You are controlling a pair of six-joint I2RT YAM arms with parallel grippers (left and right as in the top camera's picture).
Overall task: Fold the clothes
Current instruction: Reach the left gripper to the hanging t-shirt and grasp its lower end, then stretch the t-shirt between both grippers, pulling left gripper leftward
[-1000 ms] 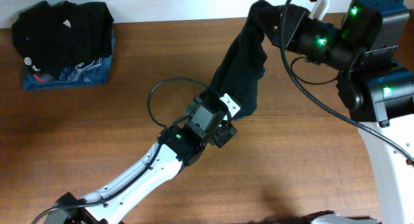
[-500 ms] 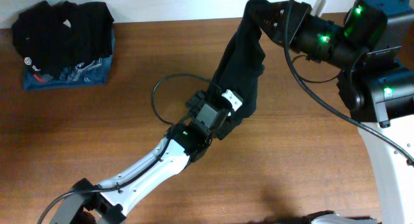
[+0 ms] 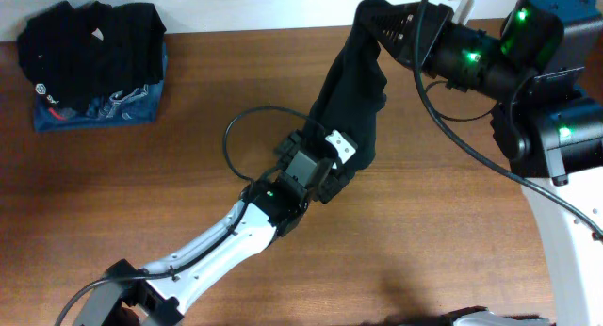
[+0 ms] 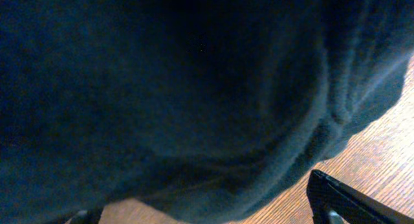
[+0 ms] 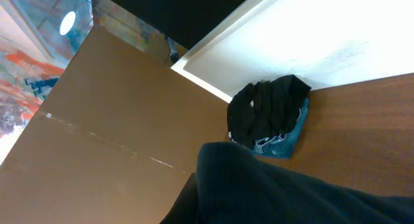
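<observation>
The clothes (image 3: pixel 350 90), one plain black garment, hang in a long bunch from the back right down to the table's middle. My right gripper (image 3: pixel 379 23) is shut on their top end and holds it above the wood. In the right wrist view the dark cloth (image 5: pixel 291 191) covers the fingers. My left gripper (image 3: pixel 328 168) stands open at the garment's lower end. The left wrist view is filled with the fabric (image 4: pixel 194 88); its lower hem hangs between the spread fingers (image 4: pixel 346 201).
A stack of other garments (image 3: pixel 94 62), black ribbed on blue, lies at the back left corner and shows too in the right wrist view as a stack (image 5: pixel 268 117). A black cable (image 3: pixel 231 138) loops beside the left arm. The right arm's base (image 3: pixel 556 128) stands at the right edge.
The left gripper has moved slightly toward the back of the table at the garment's lower end, still open. The right gripper has lifted the top end slightly. Over the last half second almost nothing moved.
</observation>
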